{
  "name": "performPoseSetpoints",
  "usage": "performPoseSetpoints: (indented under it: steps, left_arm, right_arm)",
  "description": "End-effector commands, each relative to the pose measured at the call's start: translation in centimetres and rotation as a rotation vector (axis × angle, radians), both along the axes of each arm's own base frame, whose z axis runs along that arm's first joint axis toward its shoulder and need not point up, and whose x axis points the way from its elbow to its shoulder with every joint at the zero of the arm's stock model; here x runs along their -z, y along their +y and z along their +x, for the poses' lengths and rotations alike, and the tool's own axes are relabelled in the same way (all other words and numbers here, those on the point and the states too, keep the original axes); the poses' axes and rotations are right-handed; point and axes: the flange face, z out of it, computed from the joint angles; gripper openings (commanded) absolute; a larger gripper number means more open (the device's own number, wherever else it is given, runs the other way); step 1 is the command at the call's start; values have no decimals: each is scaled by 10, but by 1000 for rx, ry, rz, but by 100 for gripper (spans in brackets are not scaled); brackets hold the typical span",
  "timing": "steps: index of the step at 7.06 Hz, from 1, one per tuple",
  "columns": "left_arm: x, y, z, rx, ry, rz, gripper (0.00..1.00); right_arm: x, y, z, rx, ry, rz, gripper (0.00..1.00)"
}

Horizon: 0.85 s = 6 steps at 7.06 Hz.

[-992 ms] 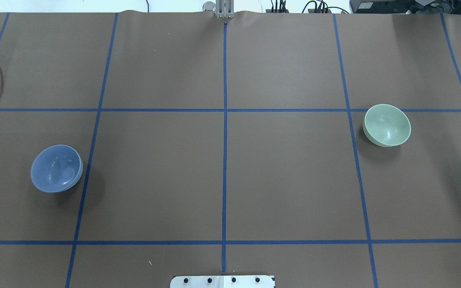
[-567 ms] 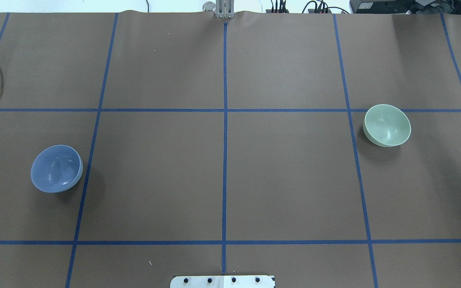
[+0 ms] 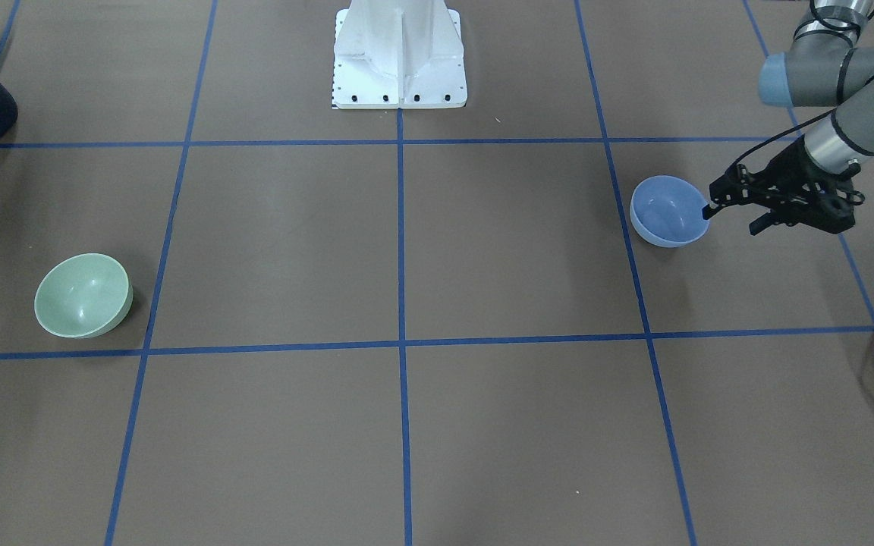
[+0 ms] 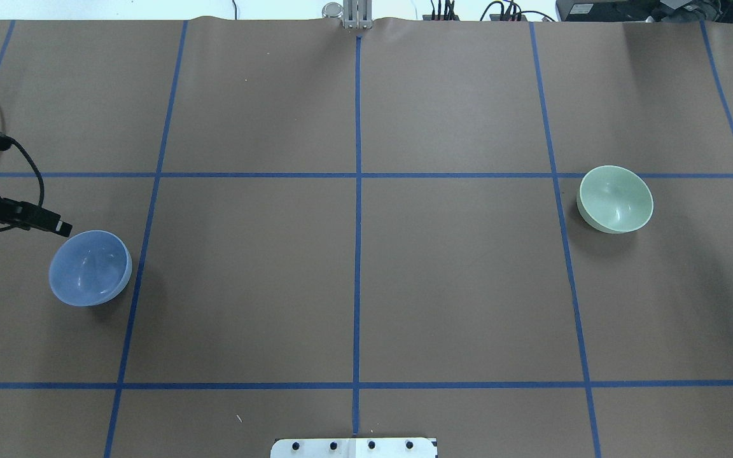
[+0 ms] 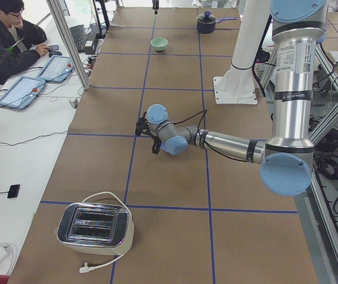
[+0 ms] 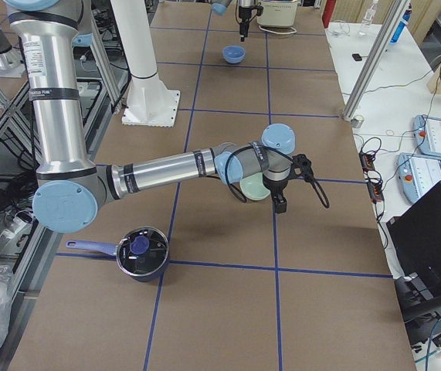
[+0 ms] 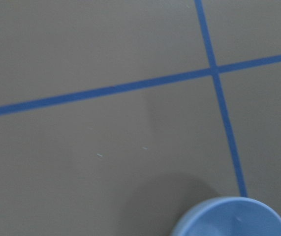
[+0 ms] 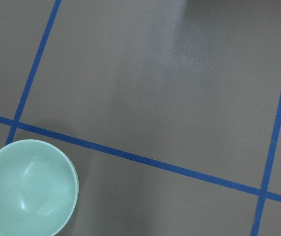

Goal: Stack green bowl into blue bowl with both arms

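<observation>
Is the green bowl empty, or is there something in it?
Empty. The green bowl stands upright, and the right wrist view shows its bare, glossy inside.

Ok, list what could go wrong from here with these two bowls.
1. The left gripper has its fingers beside the rim of the small round glossy periwinkle-blue bowl; a bump might slide or tip it.
2. The small round glossy mint-green bowl lies far across the table; its smooth rim may slip during the long carry.

Mint-green bowl [image 4: 615, 199], periwinkle-blue bowl [image 4: 90, 268]
</observation>
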Motion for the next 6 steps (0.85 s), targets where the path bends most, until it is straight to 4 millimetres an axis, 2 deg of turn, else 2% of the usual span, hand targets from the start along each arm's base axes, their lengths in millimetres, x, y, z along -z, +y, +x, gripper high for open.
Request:
performPoseSetpoints:
  steps: [1, 3, 4, 5, 6]
  left_arm:
    - [-13, 22, 33, -4, -56, 17, 74]
    - [-15, 22, 34, -3, -62, 20, 27]
    - [-16, 22, 34, -3, -63, 24, 9]
    - [-15, 22, 33, -2, -61, 27, 0]
    - [-6, 22, 30, 7, -38, 47, 0]
  right_arm:
    - [0, 0, -1, 0, 0, -2, 100]
    - [0, 0, -1, 0, 0, -2, 100]
    - [0, 0, -1, 0, 0, -2, 100]
    - [0, 0, -1, 0, 0, -2, 100]
    - [0, 0, -1, 0, 0, -2, 100]
